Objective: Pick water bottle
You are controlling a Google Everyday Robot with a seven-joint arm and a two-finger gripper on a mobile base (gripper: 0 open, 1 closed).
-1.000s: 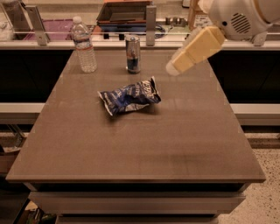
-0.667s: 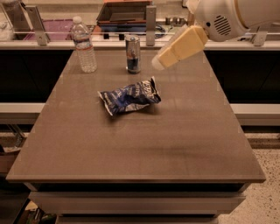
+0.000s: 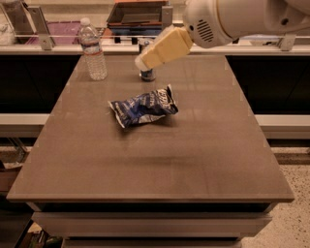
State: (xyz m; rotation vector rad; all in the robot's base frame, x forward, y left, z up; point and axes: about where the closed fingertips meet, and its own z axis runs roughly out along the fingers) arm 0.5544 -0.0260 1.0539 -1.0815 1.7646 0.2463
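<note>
The water bottle (image 3: 93,49) is clear ribbed plastic with a white cap. It stands upright at the far left of the brown table (image 3: 160,160). My gripper (image 3: 143,62) hangs above the far middle of the table, to the right of the bottle and apart from it. It holds nothing that I can see. It covers most of the silver-blue drink can (image 3: 147,73) behind it.
A crumpled blue chip bag (image 3: 143,106) lies in the middle of the table. A counter with a dark tray (image 3: 138,14) and metal rail posts (image 3: 41,29) runs along the far edge. The white arm (image 3: 242,19) reaches in from the upper right.
The arm and gripper have swung left across the far side of the table, from right of the can to in front of it. The bottle, can and bag have not moved.
</note>
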